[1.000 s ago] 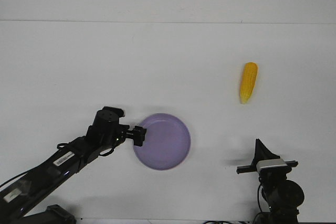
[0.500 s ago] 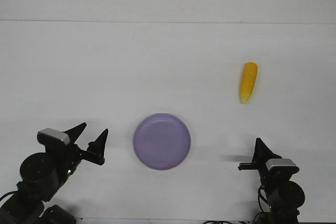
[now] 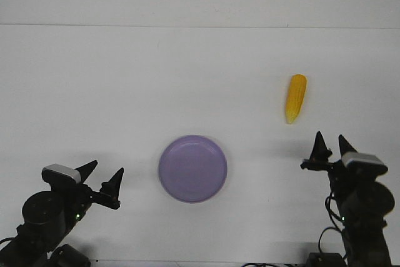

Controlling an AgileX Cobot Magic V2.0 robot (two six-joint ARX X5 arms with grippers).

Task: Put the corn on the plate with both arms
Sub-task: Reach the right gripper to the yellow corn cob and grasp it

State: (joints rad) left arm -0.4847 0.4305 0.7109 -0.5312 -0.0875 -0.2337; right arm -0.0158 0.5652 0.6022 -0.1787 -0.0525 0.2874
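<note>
Corn (image 3: pixel 295 98): on table, far right of plate (image 3: pixel 192 168). Left gripper (image 3: pixel 102 180), right gripper (image 3: pixel 331 146): both parted, empty.

I'm seeing one front view, looking steeply down and forward over the table (image 3: pixel 94 79), seemingly from well above.

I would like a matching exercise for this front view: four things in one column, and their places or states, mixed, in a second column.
Things:
1. corn
2. plate
3. left gripper
4. right gripper

Descriptions:
a. open, at the table's near-left corner
b. holds nothing, lies in the near middle
c. open, just nearer than the corn
d. lies on the table, far right

Pairs: 1-d, 2-b, 3-a, 4-c
</note>
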